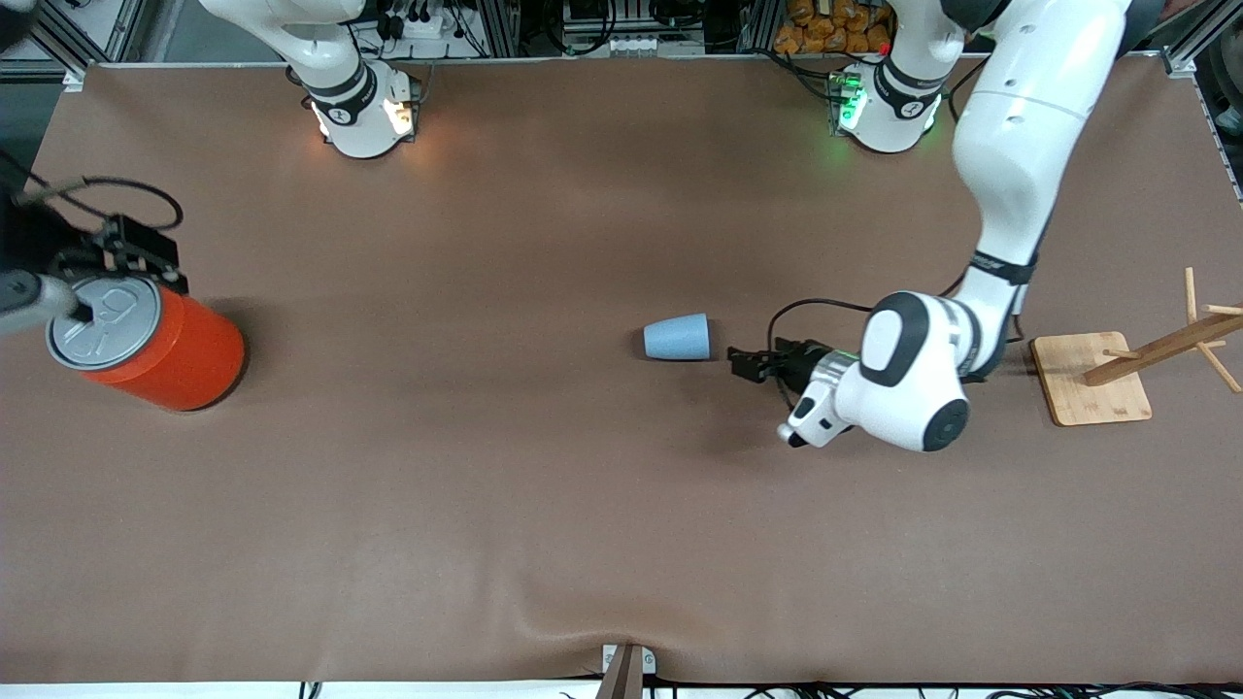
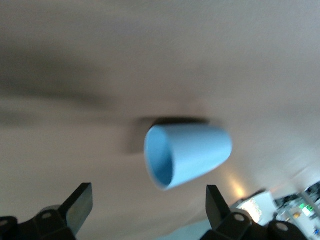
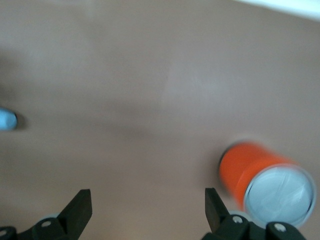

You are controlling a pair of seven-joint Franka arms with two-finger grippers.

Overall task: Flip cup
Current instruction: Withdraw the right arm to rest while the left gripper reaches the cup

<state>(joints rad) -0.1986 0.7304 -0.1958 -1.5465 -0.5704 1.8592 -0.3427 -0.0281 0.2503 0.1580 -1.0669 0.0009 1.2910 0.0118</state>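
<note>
While the light-blue cup [image 1: 678, 337] lies on its side near the middle of the brown table [image 1: 486, 485], its open mouth faces the left arm's end and its narrower closed base points toward the right arm's end. Left claw [image 1: 743, 363] sits low just beside the cup's mouth, on the side toward the left arm's end, not touching it; in the left wrist view the two black fingers [image 2: 79, 204] stand wide apart with the cup [image 2: 187, 154] lying between and ahead of them, darker blue interior visible through the rim. Left arm reaches down from its base at the top of the front view, wrist bent low over the table. Wooden peg stand [image 1: 1092, 377] with a square base and slanted dowels rests on the table near the left arm's end, well apart from the cup. Right claw [image 1: 97, 254] hangs over the orange can [image 1: 155, 342] at the right arm's end of the table; right wrist view shows its fingers [image 3: 80, 209] spread apart, holding nothing, with the can [image 3: 262, 182] and its grey pull-tab lid below. Can stands upright, well apart from the cup. Cup shows as a small blue speck [image 3: 7, 120] at the edge of the right wrist view.
</note>
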